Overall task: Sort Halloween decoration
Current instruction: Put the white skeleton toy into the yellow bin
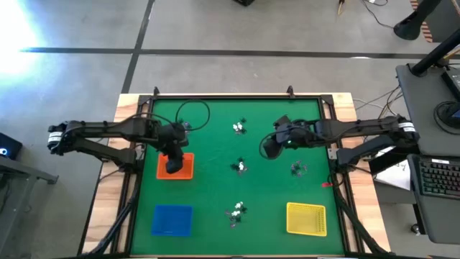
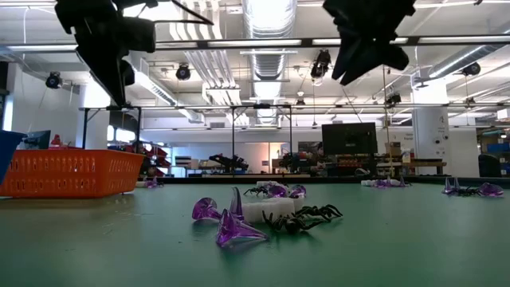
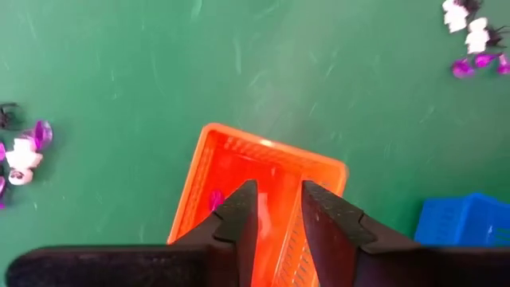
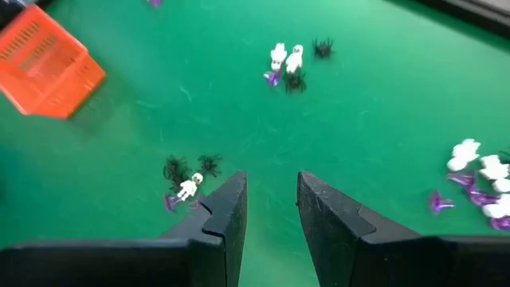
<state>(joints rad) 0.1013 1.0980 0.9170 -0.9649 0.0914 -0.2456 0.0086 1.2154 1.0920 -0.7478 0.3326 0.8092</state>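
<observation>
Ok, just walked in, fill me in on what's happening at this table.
Two robot arms are sorting tiny Halloween trinkets into trays. The left tool hangs over the orange tray, fingers apart, with a purple piece lying inside. The right tool hovers open above the green mat, holding nothing. Several small piles are unsorted.

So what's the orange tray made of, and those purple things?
The orange tray looks like matte plastic: its walls are a moulded mesh of small holes. The purple trinkets seem clear glossy plastic, since light passes through them and they shine, though glass can't be ruled out.
</observation>
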